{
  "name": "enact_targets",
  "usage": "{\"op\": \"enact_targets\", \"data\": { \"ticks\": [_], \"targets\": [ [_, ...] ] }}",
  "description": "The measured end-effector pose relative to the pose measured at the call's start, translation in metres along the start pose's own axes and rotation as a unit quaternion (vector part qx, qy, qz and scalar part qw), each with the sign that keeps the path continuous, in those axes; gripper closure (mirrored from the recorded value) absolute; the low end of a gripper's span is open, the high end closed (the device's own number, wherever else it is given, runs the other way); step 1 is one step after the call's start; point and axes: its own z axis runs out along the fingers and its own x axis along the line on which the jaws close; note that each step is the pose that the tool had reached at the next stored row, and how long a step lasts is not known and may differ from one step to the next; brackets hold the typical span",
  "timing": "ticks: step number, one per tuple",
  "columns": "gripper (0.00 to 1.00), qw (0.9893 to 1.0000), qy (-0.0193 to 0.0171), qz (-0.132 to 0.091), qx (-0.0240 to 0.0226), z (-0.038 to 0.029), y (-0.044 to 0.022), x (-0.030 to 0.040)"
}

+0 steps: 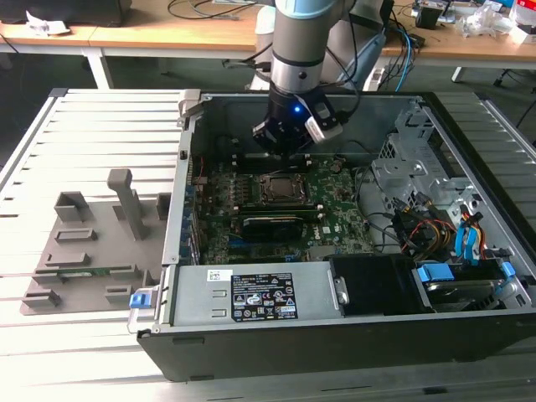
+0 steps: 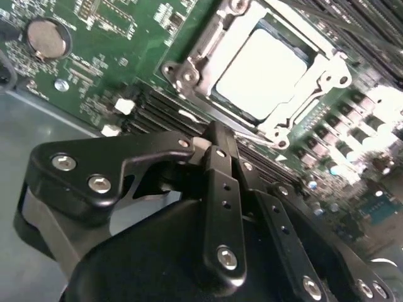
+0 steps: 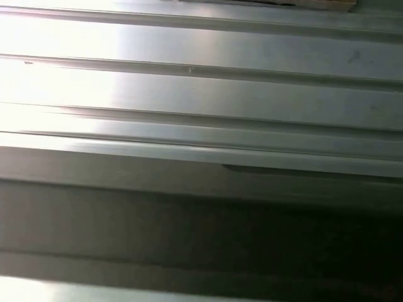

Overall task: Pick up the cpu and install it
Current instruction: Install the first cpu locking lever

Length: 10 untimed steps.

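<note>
One cpu point(image 2: 261, 72) in socket, tool point(image 2: 217, 148) above

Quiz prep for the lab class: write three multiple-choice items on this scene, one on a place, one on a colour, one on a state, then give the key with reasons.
1. Where does the cpu lie?
A. In the socket on the motherboard
B. On the grey tray outside the case
C. On the power supply

2. What colour is the motherboard?
A. Red
B. Green
C. White

3. How does the computer case stand?
A. Closed
B. Upside down
C. Open, its inside showing

Key: 1 A, the second wrist view shows the chip inside the metal socket frame. 2 B, the board is green in the exterior and second wrist views. 3 C, the exterior view looks straight into it, the gripper hanging above the board.
</note>
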Motion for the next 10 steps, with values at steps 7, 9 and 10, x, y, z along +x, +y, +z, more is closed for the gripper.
{"op": "enact_targets", "data": {
  "ticks": [7,9,10],
  "targets": [
    [0.89,1.0,0.0017,0.0,0.0008,0.0106,-0.0018,-0.0102],
    [0.89,1.0,0.0014,0.0,0.0002,0.0126,-0.0031,-0.0106],
    [0.89,1.0,0.0024,0.0,0.0012,0.0142,-0.0035,-0.0119]
  ]
}}
